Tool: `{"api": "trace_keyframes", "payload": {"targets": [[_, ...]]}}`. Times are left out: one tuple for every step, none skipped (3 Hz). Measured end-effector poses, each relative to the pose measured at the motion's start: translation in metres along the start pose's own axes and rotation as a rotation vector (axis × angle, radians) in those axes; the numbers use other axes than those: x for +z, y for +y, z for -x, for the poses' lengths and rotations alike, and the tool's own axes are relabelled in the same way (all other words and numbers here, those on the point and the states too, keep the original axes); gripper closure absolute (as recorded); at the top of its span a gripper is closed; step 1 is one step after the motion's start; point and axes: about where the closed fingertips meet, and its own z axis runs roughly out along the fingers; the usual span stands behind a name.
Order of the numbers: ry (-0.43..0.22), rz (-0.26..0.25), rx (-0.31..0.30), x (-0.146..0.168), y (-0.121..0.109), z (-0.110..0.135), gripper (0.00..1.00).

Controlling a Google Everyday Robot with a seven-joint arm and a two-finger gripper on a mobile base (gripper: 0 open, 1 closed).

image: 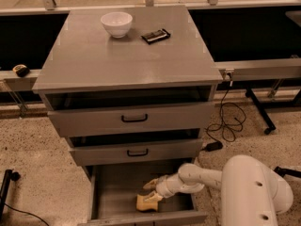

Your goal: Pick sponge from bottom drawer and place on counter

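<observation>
- While the gripper (149, 190) is down inside the bottom drawer (113, 192), do you count this pick as underway or nah?

- Underway imo. The sponge (145, 203) lies flat on the drawer floor, right up against the front edge and a bit right of the middle. The gripper comes in from the right side with its fingers partly closed. The lower one is touching the top of the sponge or hanging just above it, can't tell which, so I can't say if it's been grasped yet.

- So what's actually done?

- The drawer is pulled out and the gripper is down at the sponge, though whether it has a grip yet I can't tell. Everything after the grasp is left. It needs to lift the foam over the drawer's front wall. Then it has to dodge the middle drawer (136, 150), which sticks out a little above the back part, carry the sponge up to the counter surface (127, 65) and let go.

- Any room up there?

- Looks fine to me. The white bowl (116, 23) sits near the back edge, left of centre. The dark packet (155, 36) is just beside it on the right, also toward the back edge. I'd aim for the front edge, well apart from both. The foam is squishy, so a sloppy pinch on one corner could let it flop out on the way up.
</observation>
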Motion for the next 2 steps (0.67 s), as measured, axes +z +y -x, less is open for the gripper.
{"api": "trace_keyframes", "payload": {"targets": [[0.019, 0.015, 0.025, 0.015, -0.002, -0.026, 0.48], [0.04, 0.028, 0.013, 0.032, 0.0, -0.05, 0.46]]}}
